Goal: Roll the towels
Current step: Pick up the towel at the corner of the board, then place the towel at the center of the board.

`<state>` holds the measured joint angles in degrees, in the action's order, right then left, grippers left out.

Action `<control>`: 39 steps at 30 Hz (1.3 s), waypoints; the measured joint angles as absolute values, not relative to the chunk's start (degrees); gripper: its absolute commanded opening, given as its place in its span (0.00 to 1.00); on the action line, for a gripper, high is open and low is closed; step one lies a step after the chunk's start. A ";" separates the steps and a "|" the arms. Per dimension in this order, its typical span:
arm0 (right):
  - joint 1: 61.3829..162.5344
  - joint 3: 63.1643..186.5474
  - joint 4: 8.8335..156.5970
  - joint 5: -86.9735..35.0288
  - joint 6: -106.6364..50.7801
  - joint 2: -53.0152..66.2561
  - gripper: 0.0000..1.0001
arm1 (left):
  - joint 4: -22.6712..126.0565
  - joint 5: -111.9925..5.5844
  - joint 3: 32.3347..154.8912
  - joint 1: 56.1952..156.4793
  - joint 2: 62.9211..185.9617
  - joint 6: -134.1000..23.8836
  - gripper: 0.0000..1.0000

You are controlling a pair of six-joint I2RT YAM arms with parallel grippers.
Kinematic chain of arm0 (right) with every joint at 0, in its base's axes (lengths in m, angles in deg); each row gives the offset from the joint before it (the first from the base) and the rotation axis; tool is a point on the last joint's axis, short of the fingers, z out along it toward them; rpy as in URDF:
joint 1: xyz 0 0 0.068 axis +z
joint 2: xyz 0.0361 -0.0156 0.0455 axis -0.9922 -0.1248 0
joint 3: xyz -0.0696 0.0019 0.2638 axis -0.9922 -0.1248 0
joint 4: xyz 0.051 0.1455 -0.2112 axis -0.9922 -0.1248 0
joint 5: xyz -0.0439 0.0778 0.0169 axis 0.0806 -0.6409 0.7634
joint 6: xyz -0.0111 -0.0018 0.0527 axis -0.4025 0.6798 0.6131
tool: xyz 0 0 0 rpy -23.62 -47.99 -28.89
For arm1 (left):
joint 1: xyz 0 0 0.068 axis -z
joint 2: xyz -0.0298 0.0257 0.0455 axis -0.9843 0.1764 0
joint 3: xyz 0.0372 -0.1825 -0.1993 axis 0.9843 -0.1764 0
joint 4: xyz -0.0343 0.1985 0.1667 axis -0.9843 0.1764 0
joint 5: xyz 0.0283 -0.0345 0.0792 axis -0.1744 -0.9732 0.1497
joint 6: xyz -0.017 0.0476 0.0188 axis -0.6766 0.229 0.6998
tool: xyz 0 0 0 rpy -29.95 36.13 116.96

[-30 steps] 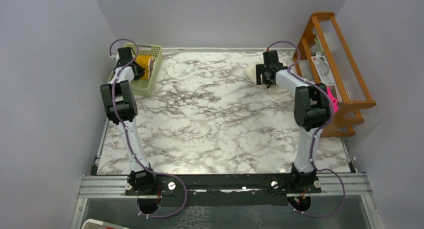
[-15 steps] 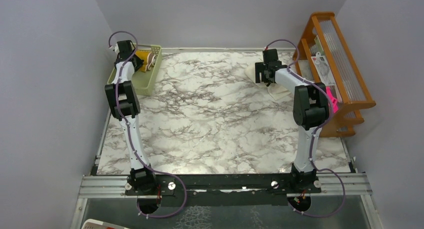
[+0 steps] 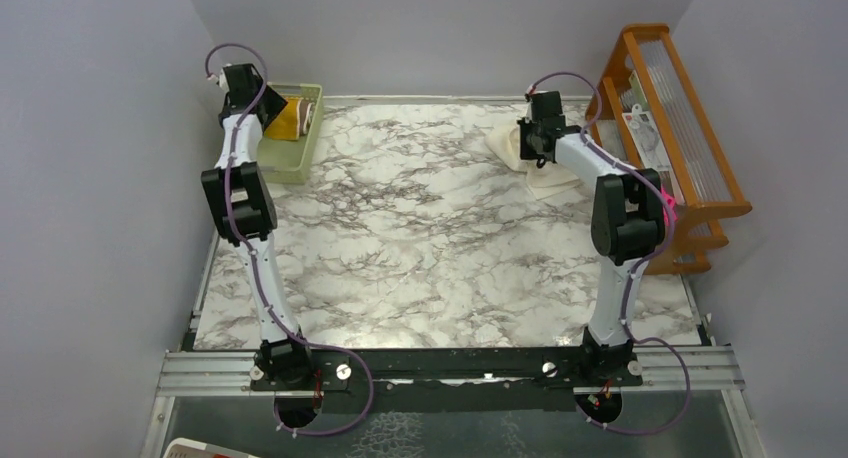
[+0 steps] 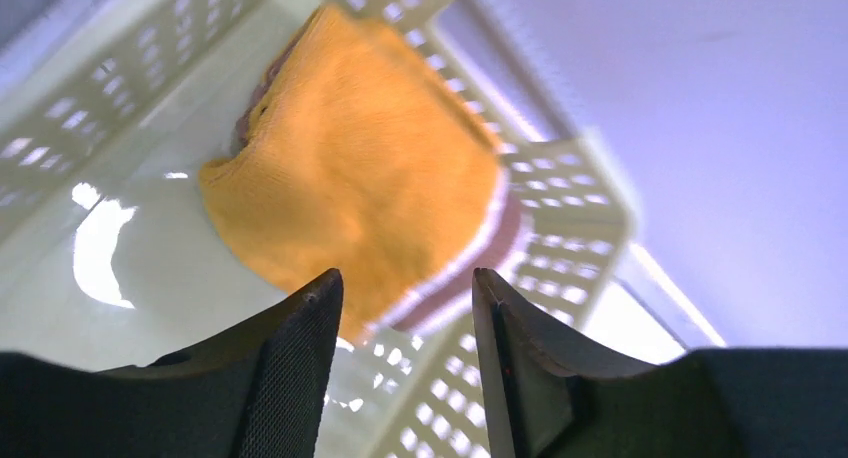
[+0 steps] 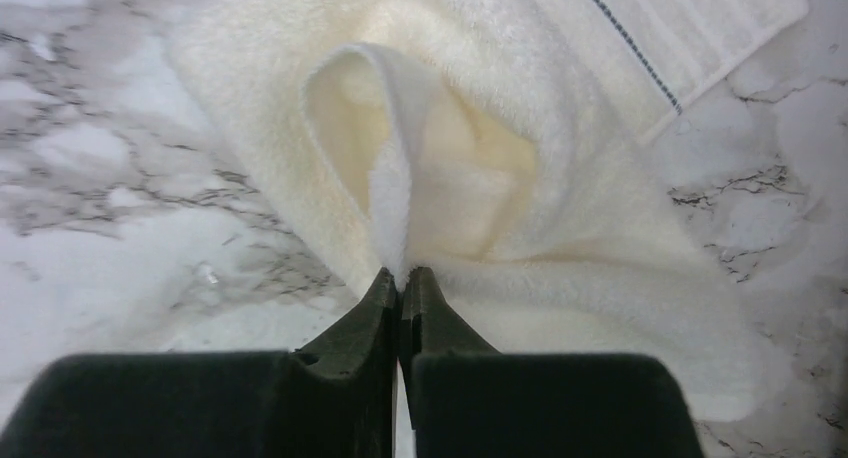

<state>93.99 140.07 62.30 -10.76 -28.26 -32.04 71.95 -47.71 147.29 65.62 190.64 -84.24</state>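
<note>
The rolled brown and mustard-yellow towel lies inside the light-green basket at the table's far left; it also shows in the top view as a towel roll. Just above it hovers my left gripper, open, with nothing between its fingers. The cream-white towel lies rumpled on the marble at the far right, seen from above as a pale cream towel. My right gripper is shut on a raised fold of that towel, and in the top view this right gripper is near its middle.
A wooden rack with papers stands at the right edge, close behind the right arm. The basket walls surround the rolled towel. Grey walls close in the table on three sides.
My left gripper has opened above the brown towel roll, which still lies in the basket, and the arm has drawn back. My right gripper has shut on a fold of the cream towel.
</note>
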 measured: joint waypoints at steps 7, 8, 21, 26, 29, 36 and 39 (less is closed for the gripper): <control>104.00 146.30 60.18 -15.00 -27.04 -24.28 0.01 | 70.79 -51.64 138.24 65.82 167.90 -84.13 0.54; 107.17 148.22 60.31 -16.38 -26.80 -23.39 0.01 | 70.35 -52.25 136.62 65.86 164.73 -84.13 0.54; 88.94 131.63 68.57 -27.33 -17.86 -5.44 0.89 | 69.87 -59.66 111.51 68.40 139.01 -81.29 0.57; 92.79 111.09 66.58 -24.86 -16.02 -2.58 0.89 | 68.95 -56.49 93.25 81.49 130.64 -77.64 0.58; 97.16 109.82 66.95 -24.31 -15.96 -1.33 0.89 | 67.27 -55.99 82.41 89.36 129.37 -77.42 0.58; 97.64 109.84 69.86 -21.95 -17.07 0.35 0.88 | 68.36 -54.29 68.16 92.33 126.97 -77.00 0.61; 97.77 112.07 70.03 -22.06 -17.01 -4.37 0.84 | 68.32 -52.30 67.66 92.33 125.06 -75.65 0.63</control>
